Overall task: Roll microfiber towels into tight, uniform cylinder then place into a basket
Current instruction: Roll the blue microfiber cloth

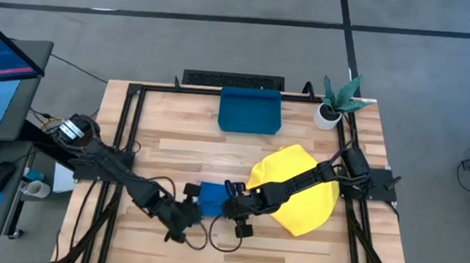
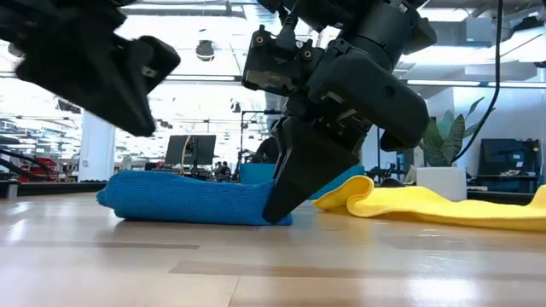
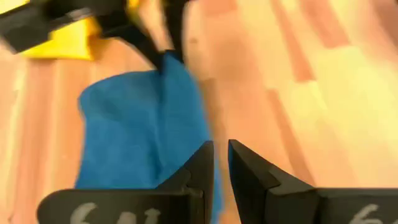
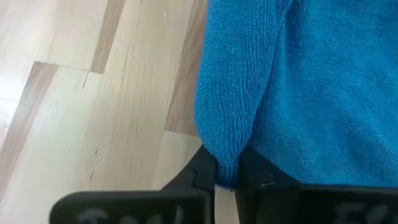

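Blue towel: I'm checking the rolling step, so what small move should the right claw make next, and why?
Probably turn that edge over toward the left claw. The right claw is shut on a fold at the blue towel's edge, and the towel lies low and bunched on the table, not yet a cylinder.

Overhead, table-level and wrist cameras share blue towel [image 1: 211, 198]

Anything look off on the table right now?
The yellow towel lies spread and rumpled under the right arm, not rolled. The blue towel is a flattened fold, pinched at its edge by the right gripper. The basket holds nothing.
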`<control>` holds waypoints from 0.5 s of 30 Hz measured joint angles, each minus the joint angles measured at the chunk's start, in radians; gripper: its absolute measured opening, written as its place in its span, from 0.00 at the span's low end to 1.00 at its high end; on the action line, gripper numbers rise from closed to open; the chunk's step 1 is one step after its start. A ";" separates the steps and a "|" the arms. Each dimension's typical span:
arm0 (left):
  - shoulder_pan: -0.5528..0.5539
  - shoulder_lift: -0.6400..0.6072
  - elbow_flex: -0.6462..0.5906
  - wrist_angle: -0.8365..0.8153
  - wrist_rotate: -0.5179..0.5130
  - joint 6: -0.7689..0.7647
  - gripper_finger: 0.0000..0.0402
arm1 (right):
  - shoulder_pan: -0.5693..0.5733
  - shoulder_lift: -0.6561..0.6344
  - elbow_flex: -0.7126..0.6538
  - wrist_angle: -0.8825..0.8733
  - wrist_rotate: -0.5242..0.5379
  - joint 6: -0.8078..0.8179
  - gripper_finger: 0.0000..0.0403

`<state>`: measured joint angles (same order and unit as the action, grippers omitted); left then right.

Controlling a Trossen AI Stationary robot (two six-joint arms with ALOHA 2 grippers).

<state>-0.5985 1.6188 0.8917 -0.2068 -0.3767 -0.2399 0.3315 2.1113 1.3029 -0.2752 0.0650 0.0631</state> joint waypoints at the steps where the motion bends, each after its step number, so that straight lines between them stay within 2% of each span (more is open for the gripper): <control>1: -0.007 0.000 0.000 -0.001 0.000 0.006 0.10 | 0.000 0.000 0.000 0.000 0.000 0.000 0.11; 5: -0.020 0.000 0.000 0.000 -0.003 0.000 0.12 | 0.000 0.000 0.000 0.000 0.000 0.000 0.10; 8: -0.020 0.002 0.000 0.001 0.005 -0.012 0.17 | 0.000 0.000 0.000 0.001 0.000 0.000 0.11; 15: 0.001 0.031 0.001 0.005 0.023 -0.046 0.40 | 0.000 0.000 -0.001 0.003 0.001 0.000 0.10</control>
<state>-0.5972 1.6501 0.8925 -0.2016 -0.3538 -0.2859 0.3317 2.1113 1.3022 -0.2722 0.0658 0.0628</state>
